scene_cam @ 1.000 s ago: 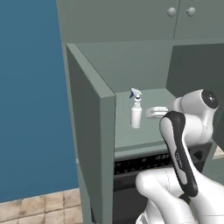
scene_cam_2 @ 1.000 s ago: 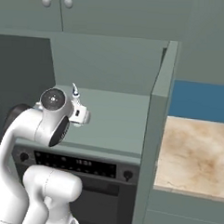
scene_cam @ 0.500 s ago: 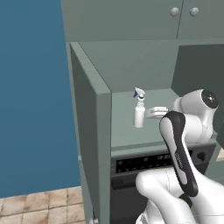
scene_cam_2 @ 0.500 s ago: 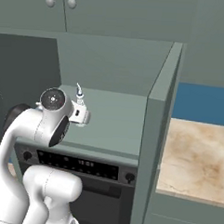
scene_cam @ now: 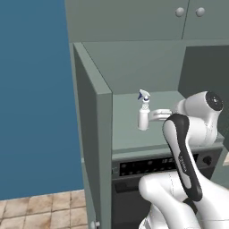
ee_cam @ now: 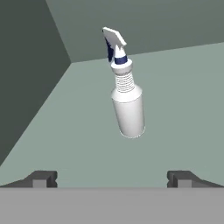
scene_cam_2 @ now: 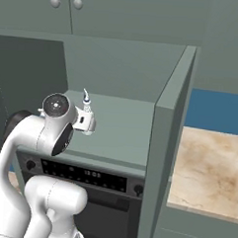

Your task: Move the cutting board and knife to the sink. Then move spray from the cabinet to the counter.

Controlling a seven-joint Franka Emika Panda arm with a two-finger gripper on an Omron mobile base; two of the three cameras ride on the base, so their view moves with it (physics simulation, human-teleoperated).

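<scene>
One white arm reaching level into the cabinet (scene_cam: 96, 134), gripper (ee_cam: 112, 178) wide open, empty, just short of the upright spray (ee_cam: 125, 98)

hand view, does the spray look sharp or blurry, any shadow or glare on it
Hand view: the spray is sharp, with soft shading down its body, no glare, and no clear cast shadow on the cabinet shelf. Left base view: the spray is small but crisp. Right base view: flat, even light; the arm partly hides it.
</scene>
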